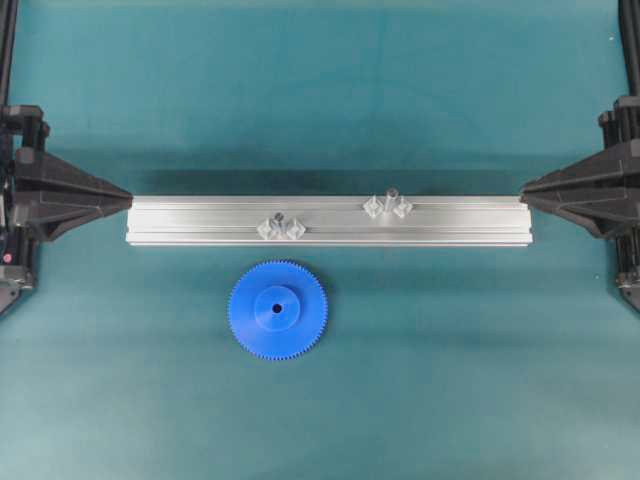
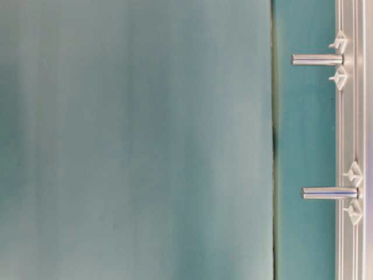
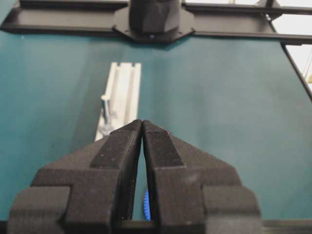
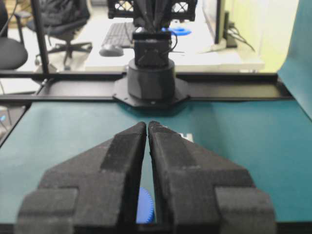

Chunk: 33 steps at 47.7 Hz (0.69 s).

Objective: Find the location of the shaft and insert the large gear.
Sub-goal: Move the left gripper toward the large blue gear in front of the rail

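My left gripper sits at the left edge of the overhead frame, its black fingers pressed together on nothing, the tip just beside the left end of the long ribbed aluminium rail. The wrist view confirms it: the two pads meet at the tip with only a thin slit between them.

Moving rightwards along the rail, I see the first short grey metal shaft, flanked by two clear diamond-shaped mount pieces, sitting left of centre. Directly below it in the frame, on the teal table mat and just clear of the rail, lies the bright blue toothed plastic large gear, flat, hub up, bore visible. A second, near-identical pin stands further right.

At the right edge my right gripper mirrors the left one, closed and empty.

Nothing is started yet, I judge. To do this well I would spread the nearer fingers, take the gear by its rim rather than the hub so the bore stays clear, keep it level, and line the bore up over the pin from above before lowering.
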### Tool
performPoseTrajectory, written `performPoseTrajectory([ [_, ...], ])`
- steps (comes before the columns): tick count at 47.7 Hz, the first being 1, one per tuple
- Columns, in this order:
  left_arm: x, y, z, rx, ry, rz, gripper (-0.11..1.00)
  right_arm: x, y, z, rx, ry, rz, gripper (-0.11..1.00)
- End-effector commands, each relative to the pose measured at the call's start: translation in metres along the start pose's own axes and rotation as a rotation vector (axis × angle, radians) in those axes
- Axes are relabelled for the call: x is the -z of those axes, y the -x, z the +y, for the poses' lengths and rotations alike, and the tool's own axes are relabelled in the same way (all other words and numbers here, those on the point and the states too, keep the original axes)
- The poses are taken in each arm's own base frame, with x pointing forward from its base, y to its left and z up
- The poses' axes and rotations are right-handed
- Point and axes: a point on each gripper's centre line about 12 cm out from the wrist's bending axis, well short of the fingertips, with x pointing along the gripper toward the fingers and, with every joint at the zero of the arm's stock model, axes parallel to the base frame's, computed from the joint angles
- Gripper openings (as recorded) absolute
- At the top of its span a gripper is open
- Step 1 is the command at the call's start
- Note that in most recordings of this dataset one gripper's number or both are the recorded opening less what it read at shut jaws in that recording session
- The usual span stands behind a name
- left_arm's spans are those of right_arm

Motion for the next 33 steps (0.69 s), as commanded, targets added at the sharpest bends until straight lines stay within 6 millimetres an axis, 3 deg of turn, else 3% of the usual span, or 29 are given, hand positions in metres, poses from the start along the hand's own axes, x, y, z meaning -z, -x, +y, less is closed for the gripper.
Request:
performPoseTrajectory([
  [1,0.015,-0.004,-0.001,0.009,0.003,0.054,0.11,0.003,-0.003,-0.001,0.007,0.004,0.017,0.16],
  [5,0.018,-0.009,-0.001,0.008,0.015,0.077,0.14,0.016,-0.001,-0.003,0.018,-0.037,0.101,0.2],
  [10,0.021,-0.019,-0.002,0.009,0.019,0.106,0.01,0.029,0.002,-0.003,0.024,-0.083,0.189,0.11],
  [15,0.025,-0.028,-0.005,0.02,0.019,0.151,0.0,0.033,0.004,-0.002,0.027,-0.114,0.221,0.07],
  [33,0.052,-0.075,-0.027,0.09,0.02,0.417,0.0,0.044,0.007,-0.002,0.034,-0.127,0.407,0.07],
])
